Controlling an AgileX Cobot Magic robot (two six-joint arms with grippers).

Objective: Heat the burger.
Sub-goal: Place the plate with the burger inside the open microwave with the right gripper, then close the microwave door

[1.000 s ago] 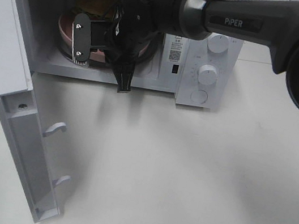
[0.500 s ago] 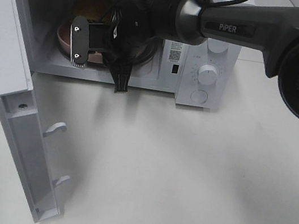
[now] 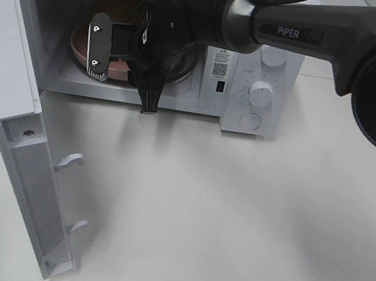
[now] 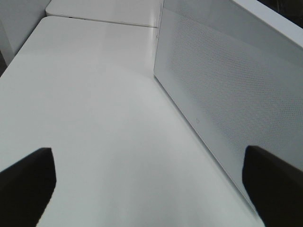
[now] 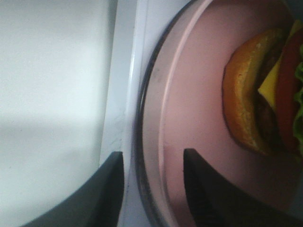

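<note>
The burger point(image 5: 265, 94), a golden bun with cheese, tomato and lettuce, lies on a round pink plate point(image 5: 199, 85) inside the microwave point(image 3: 217, 52). In the exterior view only its brown top point(image 3: 117, 2) shows behind the arm. My right gripper point(image 5: 154, 189) reaches into the cavity and straddles the plate's near rim. It is open, with a gap on each side of the rim. In the exterior view the right gripper point(image 3: 109, 51) sits over the plate point(image 3: 78, 41). My left gripper point(image 4: 149, 189) is open over bare table and holds nothing.
The microwave door point(image 3: 24, 171) swings out to the left toward the table's front; the left wrist view shows its perforated outer face point(image 4: 227, 94). Three control knobs point(image 3: 261, 91) sit on the right panel. The white table point(image 3: 231, 227) lies in front.
The right gripper's jaws have spread apart from the plate rim and let it go. The wrist shifted slightly left inside the cavity. The left gripper stayed open.
</note>
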